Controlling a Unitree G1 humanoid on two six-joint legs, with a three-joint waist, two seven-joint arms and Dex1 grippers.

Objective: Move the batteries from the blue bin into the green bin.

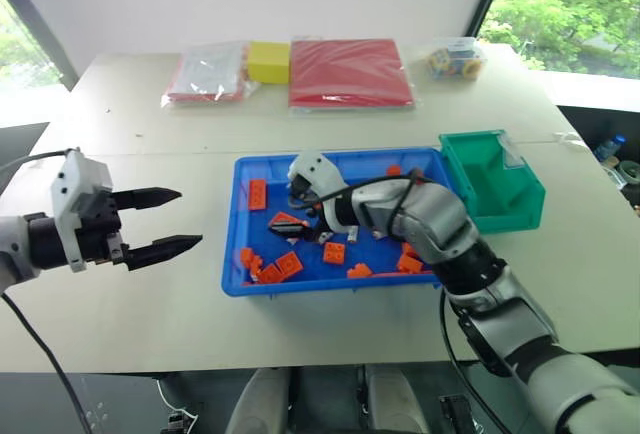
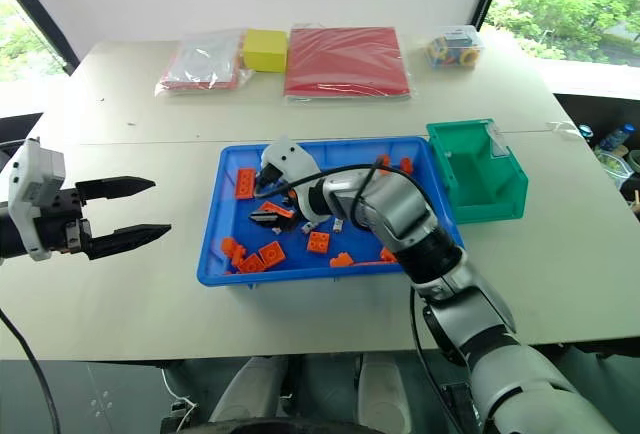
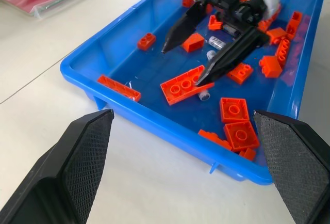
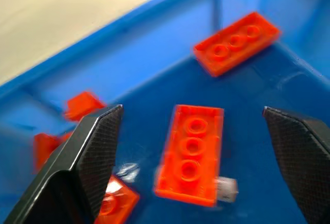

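L gripper [image 1: 180,219] off to the left over bare table [image 1: 150,324], well clear of the blue bin [image 1: 232,279]. Fingers spread wide, nothing between them, pointing roughly level toward the bin.

Blue bin mid-table, long side facing the robot. Orange bricks [image 1: 280,267] scattered inside: one flat brick [image 1: 257,194] near the left wall, a cluster at front-left corner, more along the front edge and toward the right end.

R gripper [image 3: 206,61] reaching into the bin from the right, over its left-centre part, tilted down. Fingers [image 3: 178,28] spread apart, empty, tips a few cm above the bin floor. Above a long flat 3-stud brick [image 4: 192,154], seen in R wrist view lying between the two fingers. The tips do not touch it.

Batteries: one small silvery cylinder [image 4: 226,187] poking out from under the end of that 3-stud brick, touching it; same one at [image 3: 204,93] in L wrist view. Two more [image 3: 216,41] on the bin floor between the R fingers, farther in, beside smaller bricks. All in the blue bin.

Green bin [image 1: 495,189] just beside the blue bin's right end, back corner, touching or nearly so. Inside looks bare where visible.

Far side of table, L to R: clear bag [image 1: 205,74], yellow block [image 1: 268,60], red sheet pack [image 1: 348,72], small clear box of mixed-colour bits [image 1: 457,59].
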